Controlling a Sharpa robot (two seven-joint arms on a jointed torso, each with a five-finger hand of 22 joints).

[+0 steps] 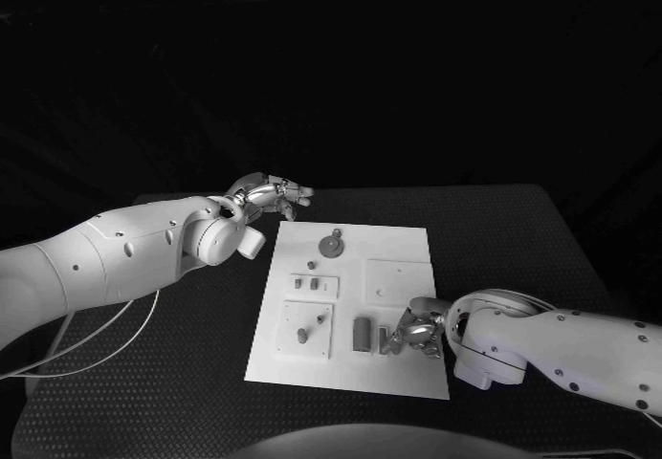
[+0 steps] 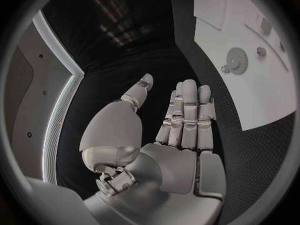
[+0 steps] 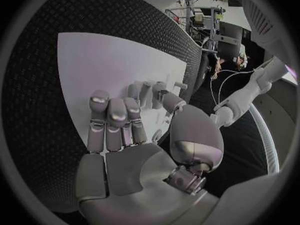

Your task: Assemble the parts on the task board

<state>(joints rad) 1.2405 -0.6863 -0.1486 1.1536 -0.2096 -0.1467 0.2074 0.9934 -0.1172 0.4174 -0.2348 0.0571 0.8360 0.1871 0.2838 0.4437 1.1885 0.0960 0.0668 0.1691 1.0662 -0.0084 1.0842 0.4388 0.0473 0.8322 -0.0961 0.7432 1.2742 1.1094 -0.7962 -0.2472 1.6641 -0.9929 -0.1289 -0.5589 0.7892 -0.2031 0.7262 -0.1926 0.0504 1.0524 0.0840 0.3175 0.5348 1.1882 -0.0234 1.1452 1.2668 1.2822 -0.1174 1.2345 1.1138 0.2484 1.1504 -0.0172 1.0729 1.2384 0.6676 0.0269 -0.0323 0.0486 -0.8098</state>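
Two white arms with silver hands work at a black textured table. Left hand: hovers just off the far left corner of the white rectangular task board, fingers straight and apart, holding nothing. Board, middle of table: round toothed gear part near its far edge; small peg parts mid-left; slim pin part on the near-left raised square; dark upright block part near the front. Right hand: low over the board's near right area, just beside the block; whether its fingers grip anything cannot be told.
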